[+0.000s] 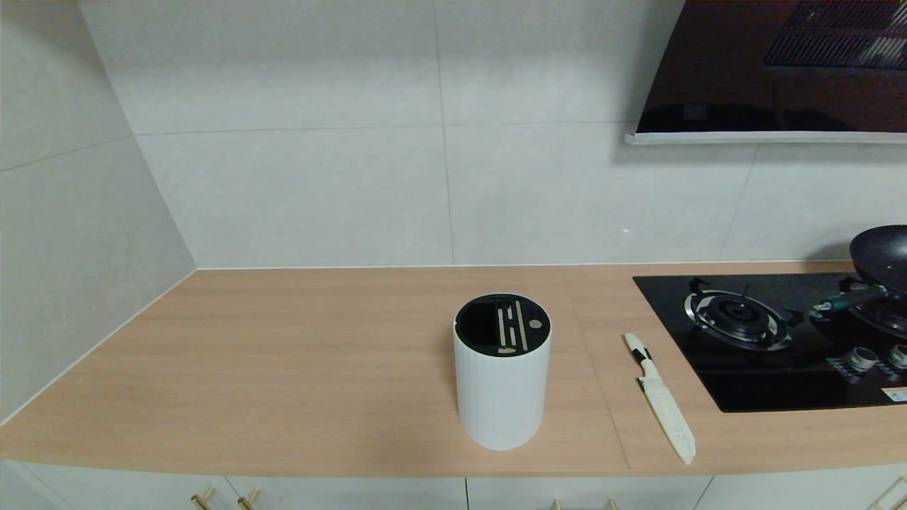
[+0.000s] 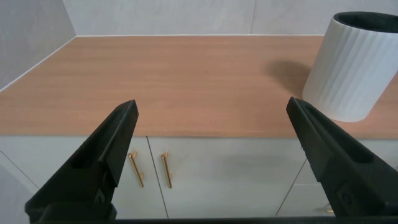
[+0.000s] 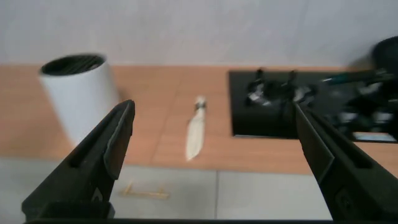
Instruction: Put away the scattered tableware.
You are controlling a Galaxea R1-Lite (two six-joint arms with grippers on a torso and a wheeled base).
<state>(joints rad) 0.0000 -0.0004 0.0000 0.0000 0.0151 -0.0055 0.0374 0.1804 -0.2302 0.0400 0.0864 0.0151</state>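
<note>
Well, the left gripper [image 2: 211, 106] and right gripper [image 3: 211, 118] are both wide open, and a clumsy grab might push the flat knife [image 1: 659, 407] off the counter [image 1: 283, 368] edge.

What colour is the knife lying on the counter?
The knife is cream-white with a dark band on its handle; the head view shows it best.

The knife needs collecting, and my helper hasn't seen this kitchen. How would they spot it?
Find the wooden countertop. Between the black gas hob and the white ribbed holder lies the knife, flat, near the front edge. Only loose utensil there: pale speckled blade, cream handle, dark band.
</note>
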